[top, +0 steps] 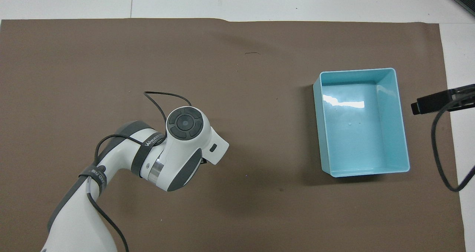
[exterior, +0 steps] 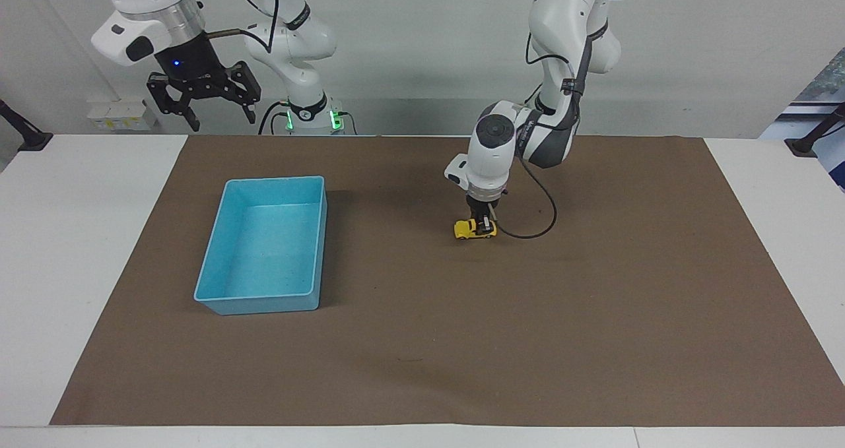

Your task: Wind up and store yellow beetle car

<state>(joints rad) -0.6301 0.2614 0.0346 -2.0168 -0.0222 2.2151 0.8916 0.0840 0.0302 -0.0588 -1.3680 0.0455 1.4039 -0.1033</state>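
Two white arms work a table covered by one brown mat (exterior: pixel 594 316). At the robots' end, the right gripper (exterior: pixel 204 105) hangs raised above the table edge toward the right arm's end, its black fingers (exterior: pixel 173 108) spread apart, holding nothing; that arm waits.

Farther out on the mat, near its middle, the left gripper (exterior: pixel 484 220) points straight down, its fingers pinched together on the roof of the single yellow beetle car (exterior: pixel 474 229). The car's wheels appear to rest on the mat, though the contact is hard to confirm. Its long axis runs across the table, parallel to the robots' edge; which end is the nose cannot be told. From overhead the left arm's wrist hides the car entirely.

One blue tray (exterior: pixel 214 250) sits toward the right arm's end, well apart from the car, long axis running away from the robots and reaching farther out than the car.
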